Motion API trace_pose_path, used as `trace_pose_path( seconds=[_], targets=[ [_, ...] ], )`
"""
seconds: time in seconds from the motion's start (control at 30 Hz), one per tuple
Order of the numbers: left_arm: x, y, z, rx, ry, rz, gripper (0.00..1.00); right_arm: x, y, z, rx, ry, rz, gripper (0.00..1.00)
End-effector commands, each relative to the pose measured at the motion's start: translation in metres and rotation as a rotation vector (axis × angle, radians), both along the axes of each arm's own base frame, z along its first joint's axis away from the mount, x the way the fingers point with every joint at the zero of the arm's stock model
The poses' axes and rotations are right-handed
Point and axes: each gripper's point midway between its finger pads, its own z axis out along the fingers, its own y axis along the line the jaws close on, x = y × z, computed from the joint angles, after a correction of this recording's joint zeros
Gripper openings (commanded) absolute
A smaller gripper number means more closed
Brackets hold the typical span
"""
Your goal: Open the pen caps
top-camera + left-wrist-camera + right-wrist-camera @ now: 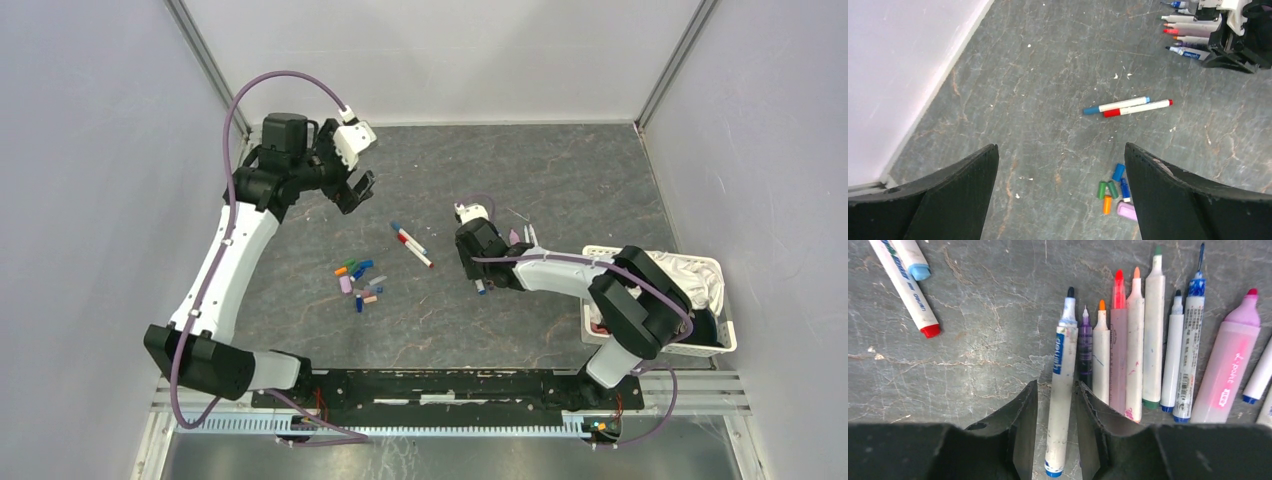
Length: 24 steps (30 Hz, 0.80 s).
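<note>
Several loose pen caps (358, 280), blue, green, orange and pink, lie in a small heap (1112, 189) left of mid-table, toward the front. Two capped pens (412, 244), one blue-capped (1118, 105) and one red-capped (1140, 106), lie side by side. A row of uncapped pens (1135, 340) lies in front of my right gripper (1056, 383), which is open. A white pen with a blue end (1062, 390) lies on the table between its fingers, with a gap on the left side. My left gripper (1060, 146) hangs wide open and empty, high at the back left (350, 165).
A white basket (712, 340) with a white cloth (690, 275) stands at the right, beside the right arm. A thicker pink pen (1228, 365) lies near the right end of the row. Pale walls close in the left, back and right sides.
</note>
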Motion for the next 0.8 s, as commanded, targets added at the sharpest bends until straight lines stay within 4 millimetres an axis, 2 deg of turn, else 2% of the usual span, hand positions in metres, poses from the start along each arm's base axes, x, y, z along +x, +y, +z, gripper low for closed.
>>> trace_pose_path(
  seconds=[0.0, 0.1, 0.17, 0.23, 0.37, 0.5, 0.67, 0.77],
  targets=[
    [0.004, -0.008, -0.004, -0.101, 0.088, 0.060, 1.00, 0.020, 0.014, 0.045, 0.029, -0.105, 0.035, 0.39],
    [-0.005, -0.014, -0.012, -0.113, 0.147, 0.022, 1.00, 0.031, 0.033, 0.067, 0.056, -0.144, 0.096, 0.44],
    [-0.012, -0.016, -0.016, -0.123, 0.176, 0.006, 1.00, 0.041, 0.049, 0.080, 0.085, -0.175, 0.149, 0.51],
    [-0.018, -0.019, -0.017, -0.137, 0.198, -0.013, 1.00, 0.049, 0.068, 0.087, 0.110, -0.187, 0.211, 0.52],
    [-0.024, -0.021, -0.011, -0.192, 0.238, -0.007, 1.00, 0.067, 0.105, 0.077, 0.106, -0.152, 0.310, 0.52],
    [-0.027, -0.019, -0.004, -0.229, 0.262, 0.019, 1.00, 0.080, 0.127, 0.056, 0.085, -0.113, 0.363, 0.49],
    [-0.028, -0.010, -0.009, -0.229, 0.282, 0.072, 1.00, 0.079, 0.141, 0.032, 0.098, -0.071, 0.401, 0.43],
    [-0.030, -0.009, -0.012, -0.227, 0.286, 0.070, 1.00, 0.079, 0.141, 0.019, 0.092, -0.050, 0.396, 0.42]
  ],
)
